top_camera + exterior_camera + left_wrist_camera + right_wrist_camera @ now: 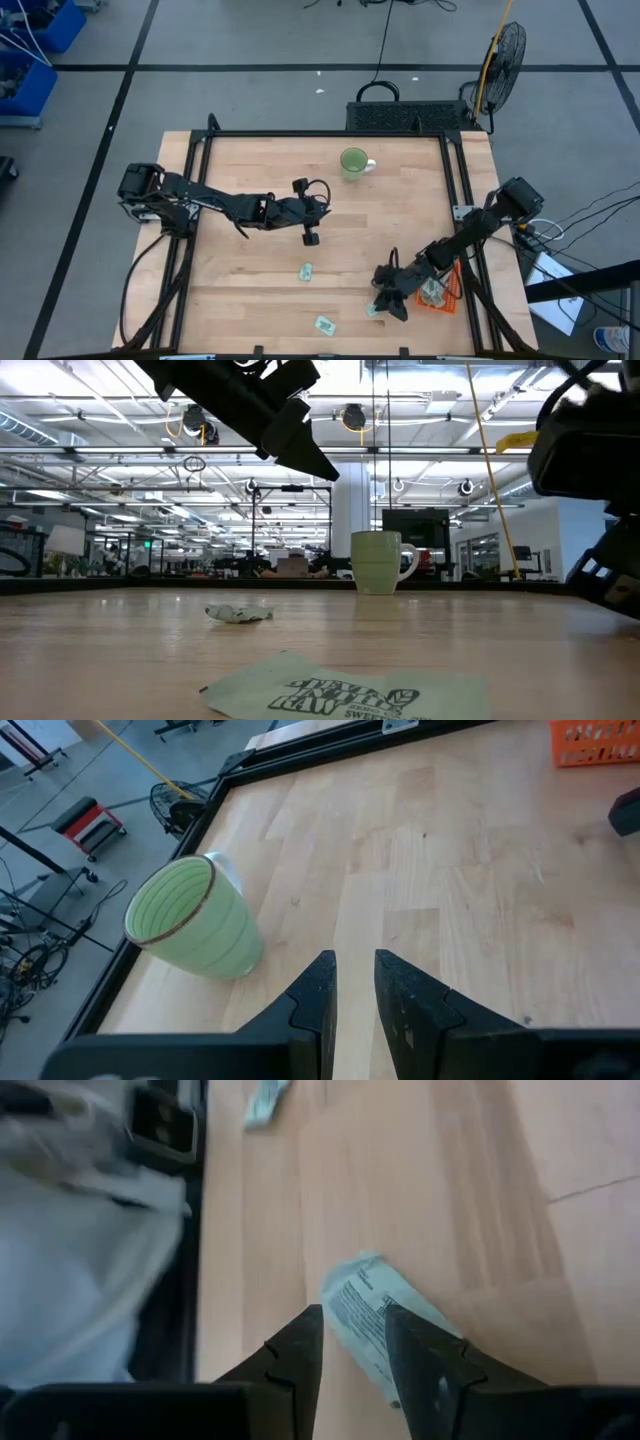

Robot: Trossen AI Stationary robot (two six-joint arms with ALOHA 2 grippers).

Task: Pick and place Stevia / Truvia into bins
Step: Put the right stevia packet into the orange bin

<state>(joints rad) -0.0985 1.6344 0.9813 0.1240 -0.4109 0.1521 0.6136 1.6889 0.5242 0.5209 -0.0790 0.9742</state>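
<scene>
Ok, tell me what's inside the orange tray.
The orange tray holds at least one pale sachet. The right arm crosses above it, so the rest of its floor is hidden.
</scene>
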